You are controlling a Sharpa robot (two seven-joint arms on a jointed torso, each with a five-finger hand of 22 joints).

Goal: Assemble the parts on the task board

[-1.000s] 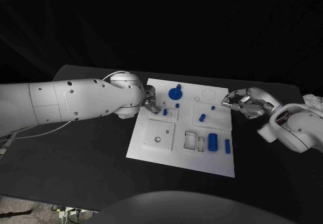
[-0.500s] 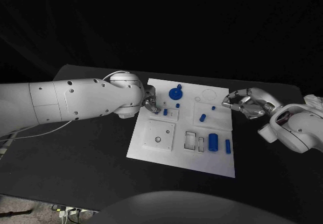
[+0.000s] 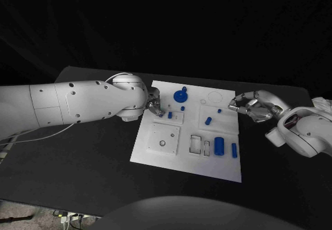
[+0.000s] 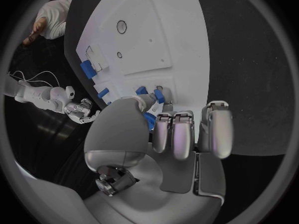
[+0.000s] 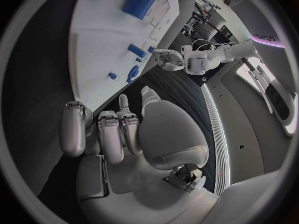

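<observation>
White and flat, the task board (image 3: 176, 158) lies in the middle of the black counter (image 3: 83, 167). Small blue parts (image 3: 219, 145) sit on it. The left hand (image 3: 155, 108) is at the board's left edge, and its fingers pinch a little blue peg (image 3: 169, 115) there. The right hand (image 3: 250, 106) is just off the board's right edge, its fingers curled in on nothing.

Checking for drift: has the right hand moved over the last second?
No. The right hand sits at the same spot beside the task board edge as before.
</observation>
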